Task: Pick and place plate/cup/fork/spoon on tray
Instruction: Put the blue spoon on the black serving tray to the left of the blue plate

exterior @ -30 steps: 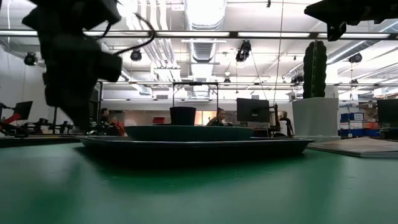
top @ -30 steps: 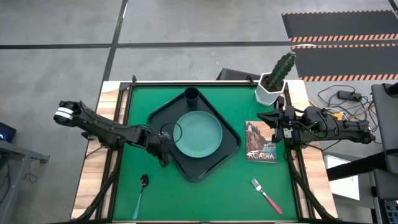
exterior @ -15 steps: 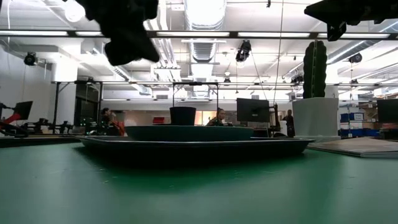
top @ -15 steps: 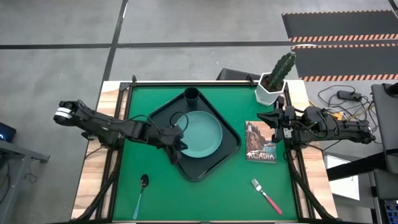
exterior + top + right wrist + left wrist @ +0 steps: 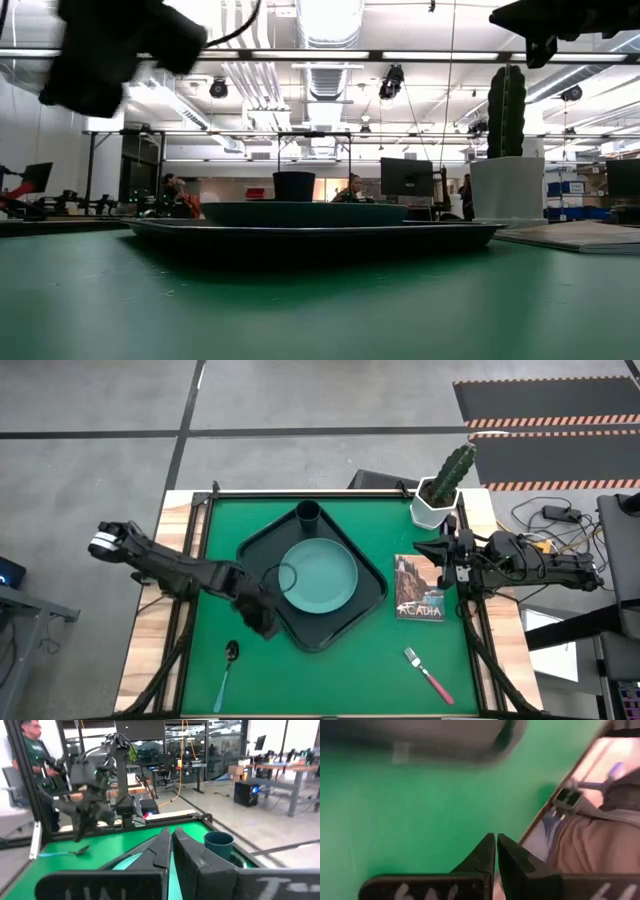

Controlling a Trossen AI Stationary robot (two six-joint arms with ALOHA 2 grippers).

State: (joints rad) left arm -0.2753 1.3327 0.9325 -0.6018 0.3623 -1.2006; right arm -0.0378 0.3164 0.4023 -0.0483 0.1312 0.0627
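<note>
Overhead and wrist views of a table-setting task, partly complete. The tray [image 5: 316, 628] serves as landmark. The plate [image 5: 320, 575] lies at its centre and the cup [image 5: 307, 513] stands in its far corner, beside the plate; both are already placed. The spoon [image 5: 229, 662] lies on the green mat off the tray's near-left edge, and the fork [image 5: 429, 674] lies off its near-right edge, just past the picture book [image 5: 419, 601]. The left gripper [image 5: 256, 616] hangs at the tray's left edge, between tray and spoon, its fingers [image 5: 482, 855] pressed together and empty. The right gripper [image 5: 441, 551] waits beyond the book, clenched on nothing, near the cactus pot [image 5: 434, 508].

Likely hazards: a closed gripper descending on the spoon would push it rather than grasp it, so the fingers must open first. The thin flat handle may slip from the pads. A low carry could catch the tray's raised rim or knock the plate.
</note>
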